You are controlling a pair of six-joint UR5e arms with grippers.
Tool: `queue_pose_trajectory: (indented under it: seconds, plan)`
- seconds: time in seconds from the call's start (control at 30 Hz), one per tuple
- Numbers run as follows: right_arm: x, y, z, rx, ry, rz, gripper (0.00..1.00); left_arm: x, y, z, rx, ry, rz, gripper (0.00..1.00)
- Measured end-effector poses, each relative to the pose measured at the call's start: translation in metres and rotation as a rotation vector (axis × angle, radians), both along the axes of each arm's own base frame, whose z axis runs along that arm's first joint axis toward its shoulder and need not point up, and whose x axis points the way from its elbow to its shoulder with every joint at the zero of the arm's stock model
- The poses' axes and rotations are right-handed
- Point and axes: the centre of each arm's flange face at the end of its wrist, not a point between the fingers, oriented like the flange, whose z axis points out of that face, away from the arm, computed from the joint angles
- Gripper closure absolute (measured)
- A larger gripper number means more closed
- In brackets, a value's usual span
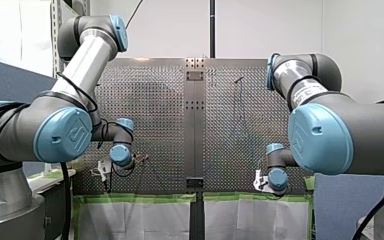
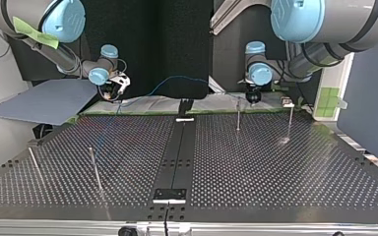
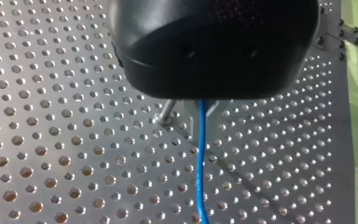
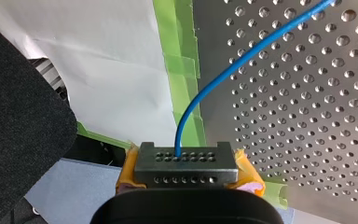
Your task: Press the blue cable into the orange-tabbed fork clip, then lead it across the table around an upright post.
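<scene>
**Blue cable strung between both arms, fork clip not yet reached**

Left wrist view: my left gripper is hovering low over the perforated table. Its metal fingers are pinching the cable from both sides, and the cable is running out slack toward 6 o'clock. The low grip is probably there so the cable can be pushed straight down into a clip.

Right wrist view: my right gripper is clamping the cable between dark, yellow-wrapped pads. From there the cable is curving up toward 1 o'clock, past the green tape at the table's edge. I judge this arm is anchoring the other end to control slack.

Top view: my right gripper is sitting at 11 o'clock and my left at 1 o'clock, with the cable arching between them along the far edge. An upright post is standing just in front of my left gripper, and nothing is wrapping it yet.

Front view: the grippers are working at 8 and 4 o'clock of the board. I cannot pick out the fork clip with any certainty here.
</scene>
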Motion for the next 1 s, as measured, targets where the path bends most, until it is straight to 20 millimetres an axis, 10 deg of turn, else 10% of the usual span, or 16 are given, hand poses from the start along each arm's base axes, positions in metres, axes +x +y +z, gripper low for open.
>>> queue_pose_trajectory:
  seconds: [0.9,0.97,1.0]
  plan:
    - [0.000,-0.002,0.001,-0.005,-0.001,-0.001,1.00,0.023,-0.001,0.013,-0.016,-0.022,0.005,1.00]
    - [0.000,-0.002,0.001,-0.005,-0.001,-0.001,1.00,0.023,-0.001,0.013,-0.014,-0.023,0.006,0.69]
    - [0.000,-0.002,0.001,-0.005,-0.001,-0.002,1.00,0.023,-0.001,0.013,-0.012,-0.023,0.006,0.69]
